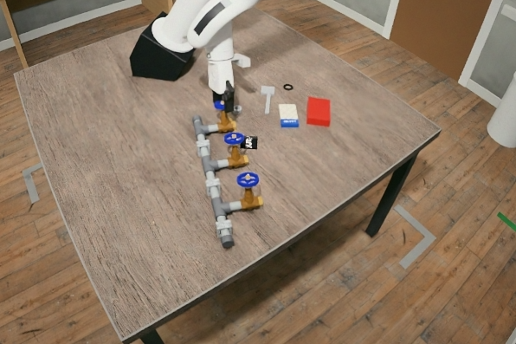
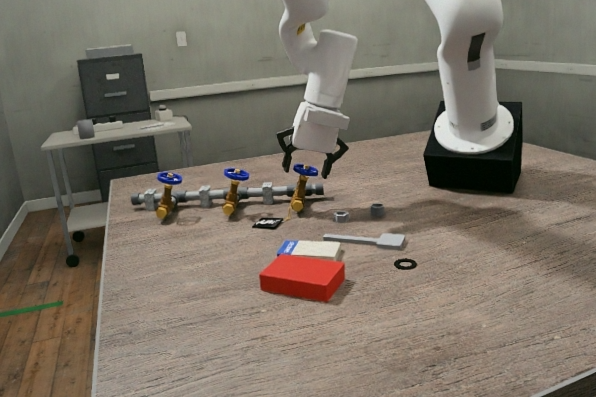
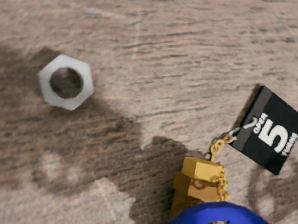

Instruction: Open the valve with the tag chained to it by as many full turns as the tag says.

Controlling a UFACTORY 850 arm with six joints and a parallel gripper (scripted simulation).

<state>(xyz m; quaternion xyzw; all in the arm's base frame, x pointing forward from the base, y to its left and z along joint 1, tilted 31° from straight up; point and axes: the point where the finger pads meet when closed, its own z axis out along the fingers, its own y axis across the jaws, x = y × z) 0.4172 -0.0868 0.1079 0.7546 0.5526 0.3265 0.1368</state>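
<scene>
Three brass valves with blue handwheels stand on a grey pipe [image 1: 212, 177]. A black tag [image 3: 265, 131] reading "OPEN 5 TURNS" hangs by a gold chain from the valve nearest the robot base [image 2: 305, 169]. The tag lies on the table [image 2: 267, 222], next to the middle valve in the top view [image 1: 248, 143]. My gripper [image 2: 306, 169] is open, with a finger on each side of that valve's handwheel [image 1: 219, 105] and apart from it. The middle valve [image 2: 236, 174] and the far-end valve [image 2: 169, 178] stand free. The wrist view shows the handwheel's rim [image 3: 220, 214] and the brass body.
A grey hex nut [image 3: 65, 82] lies beside the tagged valve [image 2: 341, 216], with a grey sleeve [image 2: 377, 210] next to it. A grey flat tool [image 2: 367, 239], a black ring [image 2: 405, 260], a white and blue box [image 2: 310, 249] and a red block [image 2: 302, 277] lie in front of the pipe.
</scene>
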